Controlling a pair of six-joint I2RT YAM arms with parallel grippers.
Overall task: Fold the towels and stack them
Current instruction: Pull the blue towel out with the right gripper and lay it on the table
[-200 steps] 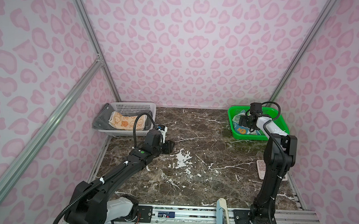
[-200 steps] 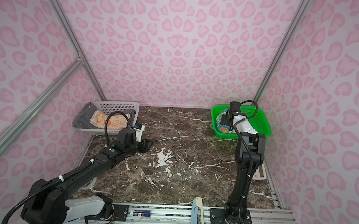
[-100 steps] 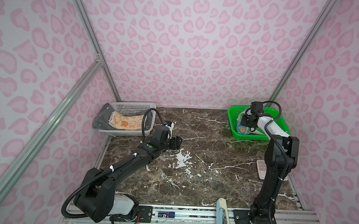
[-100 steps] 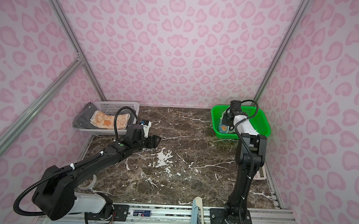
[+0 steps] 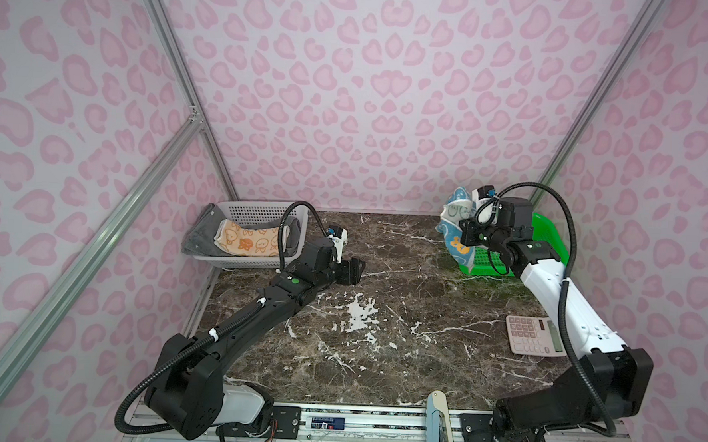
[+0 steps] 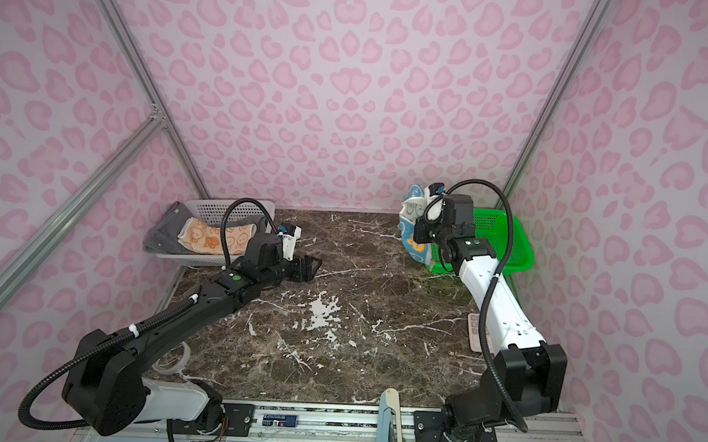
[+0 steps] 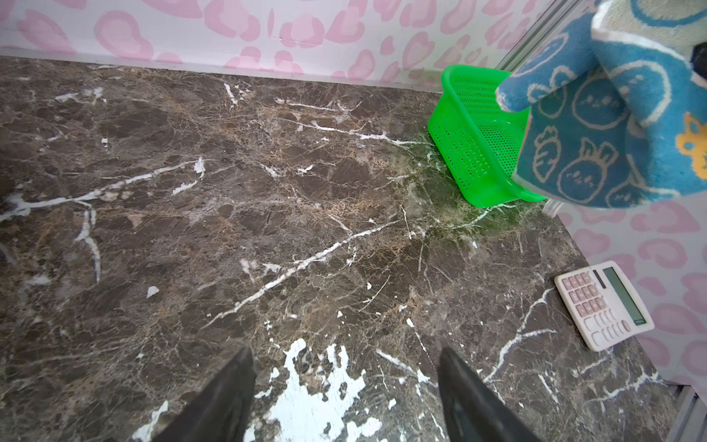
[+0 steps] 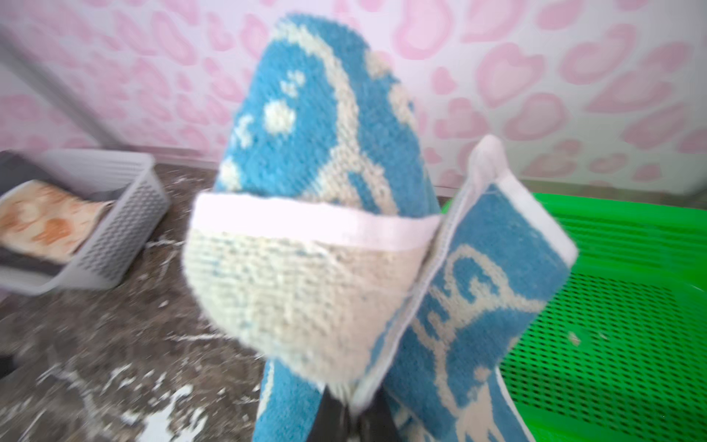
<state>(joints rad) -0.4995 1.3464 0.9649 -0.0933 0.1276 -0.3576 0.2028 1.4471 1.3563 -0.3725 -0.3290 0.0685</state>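
Note:
My right gripper (image 8: 354,411) is shut on the blue towel (image 8: 306,268), a rabbit-print terry cloth. It hangs bunched in the air over the near-left edge of the green basket (image 5: 547,236), and both top views show the blue towel (image 5: 453,229) (image 6: 412,227). The orange towel (image 5: 247,239) lies folded on the dark grey towel (image 5: 200,234) in the white basket (image 5: 261,213) at the back left. Open and holding nothing, my left gripper (image 7: 344,354) hovers low over the marble just right of that basket, and it shows in a top view as well (image 5: 356,270).
A pink-and-white calculator (image 5: 533,335) lies by the right wall. The green basket (image 7: 474,145) stands in the back right corner. Pink-patterned walls close in the marble table (image 5: 378,356) on three sides, and a rail runs along its front edge.
My right gripper shut on the blue towel inside the green basket and lifted it up and to the left. My left arm moved only slightly toward the middle.

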